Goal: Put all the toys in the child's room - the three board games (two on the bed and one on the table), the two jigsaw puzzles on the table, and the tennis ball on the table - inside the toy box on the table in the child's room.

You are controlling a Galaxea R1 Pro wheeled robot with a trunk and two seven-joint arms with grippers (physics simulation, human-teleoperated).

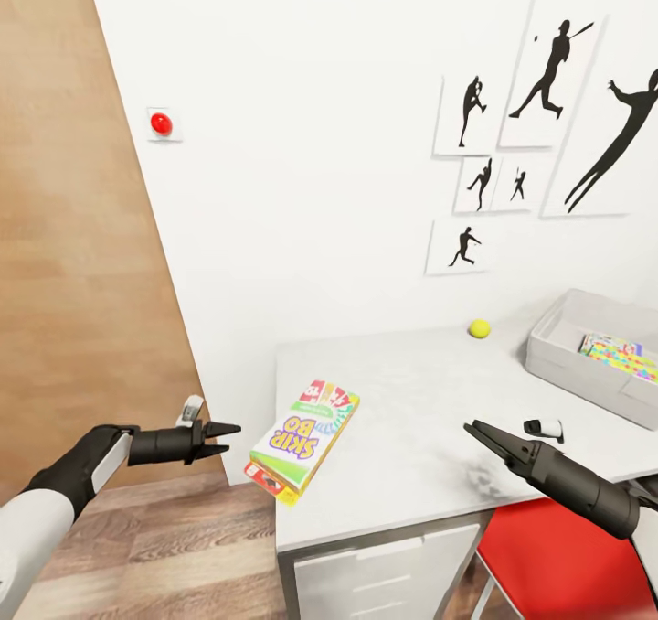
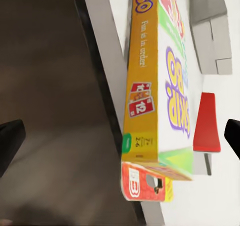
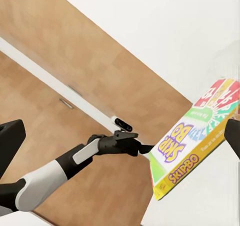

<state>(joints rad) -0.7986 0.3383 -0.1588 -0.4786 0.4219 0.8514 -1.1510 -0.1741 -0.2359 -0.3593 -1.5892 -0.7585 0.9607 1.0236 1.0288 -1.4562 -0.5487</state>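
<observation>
A Skip-Bo board game (image 1: 306,437) lies flat at the left edge of the pale grey table (image 1: 420,400), its near corner hanging over the edge. My left gripper (image 1: 233,439) hovers open just left of that box, level with it; the box's orange side (image 2: 142,86) runs between the spread fingers without touching them. Over the table's front right, my right gripper (image 1: 475,432) is open and empty, pointing toward the box (image 3: 192,146). A yellow tennis ball (image 1: 479,328) rests near the wall. The grey toy box (image 1: 557,355) at the right holds a colourful jigsaw puzzle (image 1: 621,355).
A small black-and-white camera is mounted on my right arm. A red chair (image 1: 557,556) stands under the table's front right, beside white drawers (image 1: 384,574). A wooden door (image 1: 73,236) is at the left, and silhouette pictures (image 1: 548,80) hang on the wall.
</observation>
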